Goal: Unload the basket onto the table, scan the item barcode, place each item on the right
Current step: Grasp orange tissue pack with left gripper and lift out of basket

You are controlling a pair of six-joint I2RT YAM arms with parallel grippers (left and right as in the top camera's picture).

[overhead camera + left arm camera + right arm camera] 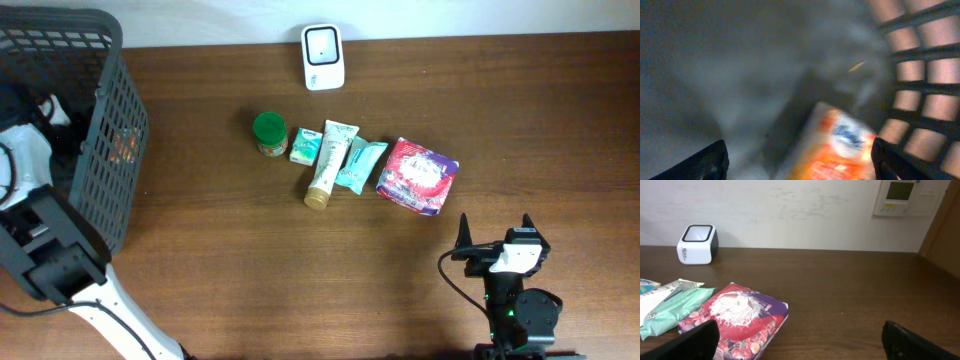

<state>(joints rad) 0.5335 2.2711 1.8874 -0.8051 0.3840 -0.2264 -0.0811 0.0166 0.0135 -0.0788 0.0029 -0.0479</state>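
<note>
The white barcode scanner (pixel 323 57) (pixel 697 244) stands at the table's far edge. The items lie in a row at mid-table: a green-lidded jar (pixel 270 133), a small teal box (pixel 305 146), a cream tube (pixel 330 162), a teal packet (pixel 358 164) (pixel 675 307) and a red-and-purple packet (pixel 418 176) (pixel 740 317). My right gripper (pixel 495 232) (pixel 805 347) is open and empty, just in front of the red-and-purple packet. My left gripper (pixel 800 167) is open inside the basket, over a blurred orange packet (pixel 840 150) that neither finger grips.
A dark mesh basket (pixel 110 130) (pixel 920 75) stands at the far left, with the left arm (pixel 30 200) reaching into it. A wall panel (pixel 902 197) hangs behind the table.
</note>
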